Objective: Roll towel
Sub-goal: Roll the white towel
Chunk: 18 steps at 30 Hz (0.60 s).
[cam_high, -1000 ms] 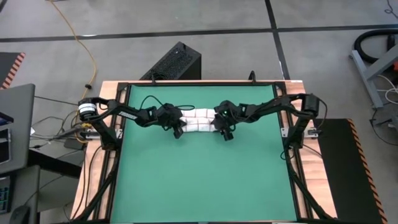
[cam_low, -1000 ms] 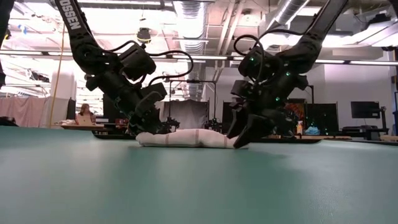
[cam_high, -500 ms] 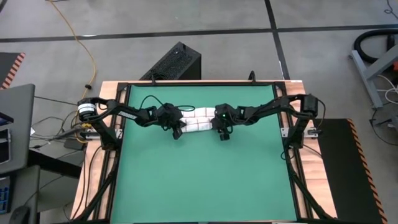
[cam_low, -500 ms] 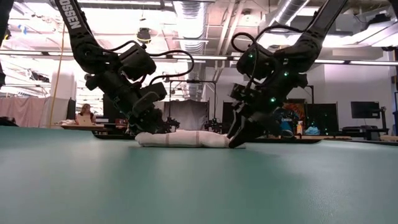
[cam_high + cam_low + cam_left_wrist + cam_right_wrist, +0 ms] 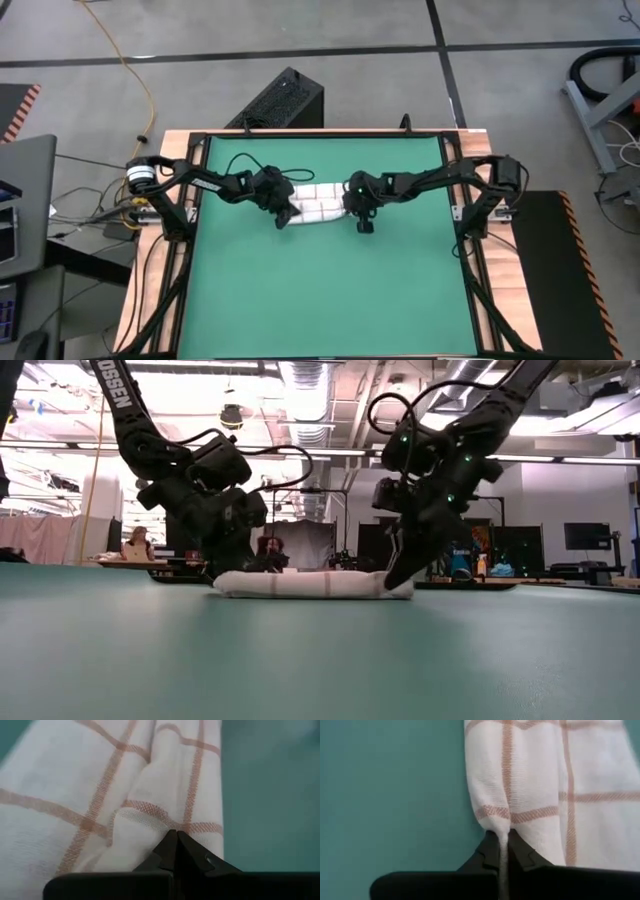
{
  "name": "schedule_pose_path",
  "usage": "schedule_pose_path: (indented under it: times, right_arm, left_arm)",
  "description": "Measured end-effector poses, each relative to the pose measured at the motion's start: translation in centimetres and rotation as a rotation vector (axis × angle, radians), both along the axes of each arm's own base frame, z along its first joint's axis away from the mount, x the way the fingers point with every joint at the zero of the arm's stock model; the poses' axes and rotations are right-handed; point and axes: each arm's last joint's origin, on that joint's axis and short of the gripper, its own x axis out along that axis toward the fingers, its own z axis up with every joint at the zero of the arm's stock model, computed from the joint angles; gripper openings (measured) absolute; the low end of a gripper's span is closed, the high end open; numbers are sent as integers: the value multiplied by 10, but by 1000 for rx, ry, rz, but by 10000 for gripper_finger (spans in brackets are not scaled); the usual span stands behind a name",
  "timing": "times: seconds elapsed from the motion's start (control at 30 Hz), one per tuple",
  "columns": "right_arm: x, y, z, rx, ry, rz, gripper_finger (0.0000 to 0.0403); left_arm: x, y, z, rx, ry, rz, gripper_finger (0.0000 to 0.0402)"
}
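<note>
The towel point(image 5: 318, 210), white with thin red check lines, lies as a long low roll across the far middle of the green mat point(image 5: 320, 290). In the low view the towel point(image 5: 310, 584) rests along its whole length on the mat. My left gripper point(image 5: 283, 218) is shut at the towel's left end. My right gripper point(image 5: 364, 222) is shut at its right end. Each wrist view shows the checked cloth right at that arm's fingertips. My left gripper point(image 5: 176, 839) has its shut fingertips on the towel's left end, where creases in the cloth point(image 5: 150, 820) run together at the tips. It slants down from above. This end stays on the mat. My right gripper point(image 5: 503, 842) pinches a small fold of the towel's right end, at its near corner point(image 5: 497, 822); a thin strip of cloth shows between the two fingers. It comes from above, pointing steeply down. This end lies on the mat.
Black frame rails point(image 5: 190, 230) run along the mat's left and right sides, by the arm bases. Bare green mat lies between the towel and the near edge. A black box point(image 5: 280, 100) stands on the floor beyond the table's far edge.
My right gripper has shut on the towel's right end and tipped steeper. Both grippers have gone a little toward the table's near edge, and the towel roll has shifted that way with them, staying on the mat.
</note>
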Motion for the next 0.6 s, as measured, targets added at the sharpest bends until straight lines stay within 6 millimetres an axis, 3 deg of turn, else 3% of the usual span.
schedule_pose_path:
  times: [0.3, 0.6]
  right_arm:
    - [-9, -36, 14, 700, -6, -328, 17]
    - [-12, -59, 26, 897, 25, -668, 17]
  left_arm:
    - [0, -6, 0, -102, 11, -5, 0]
    - [-1, -9, 1, -239, 5, -38, 0]
